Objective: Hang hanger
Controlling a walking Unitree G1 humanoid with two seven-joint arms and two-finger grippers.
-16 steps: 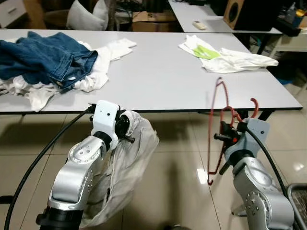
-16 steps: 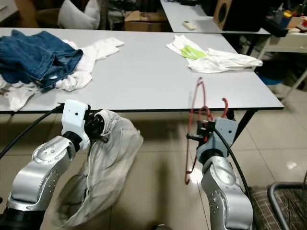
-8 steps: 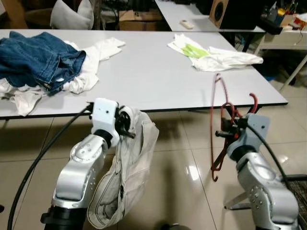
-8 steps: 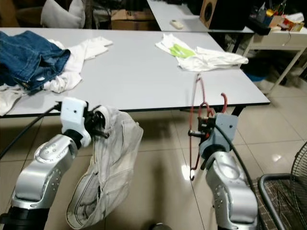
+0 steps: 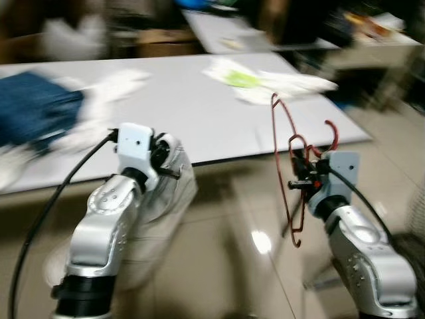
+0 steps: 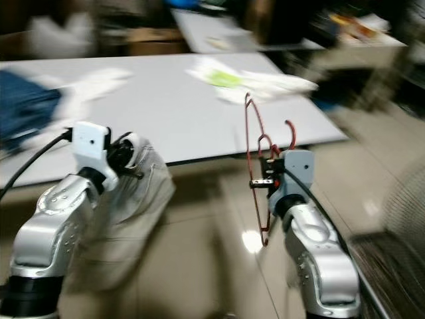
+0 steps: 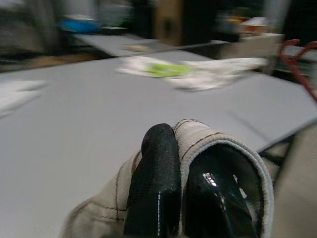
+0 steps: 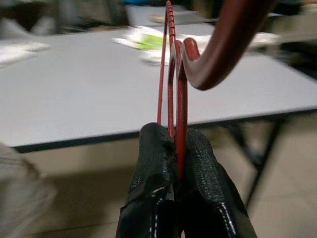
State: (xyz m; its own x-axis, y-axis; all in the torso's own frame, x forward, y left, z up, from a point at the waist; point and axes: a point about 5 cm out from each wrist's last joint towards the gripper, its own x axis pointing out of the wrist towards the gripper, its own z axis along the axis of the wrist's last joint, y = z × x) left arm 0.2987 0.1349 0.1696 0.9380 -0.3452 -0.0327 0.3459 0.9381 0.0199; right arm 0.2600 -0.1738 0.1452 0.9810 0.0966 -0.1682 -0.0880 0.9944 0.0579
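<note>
My right gripper (image 5: 297,174) is shut on a red wire hanger (image 5: 284,166) held upright before the table's near edge, its hook (image 5: 330,135) curling above the wrist. In the right wrist view the black fingers (image 8: 153,163) pinch the red hanger (image 8: 177,89) between them. My left gripper (image 5: 174,169) is shut on a pale grey-beige pair of trousers (image 5: 156,226) that hangs down towards the floor. In the left wrist view the cloth (image 7: 218,148) wraps over the closed fingers (image 7: 158,173).
A long grey table (image 5: 192,100) stands ahead with blue jeans (image 5: 36,109) and white clothes at its left, and a white-and-green garment (image 5: 265,81) at its far right. Tiled floor (image 5: 239,246) lies below. The picture is blurred by motion.
The whole view has swung to the right and blurred, so the camera is moving. Both grippers keep their holds on the trousers and the hanger.
</note>
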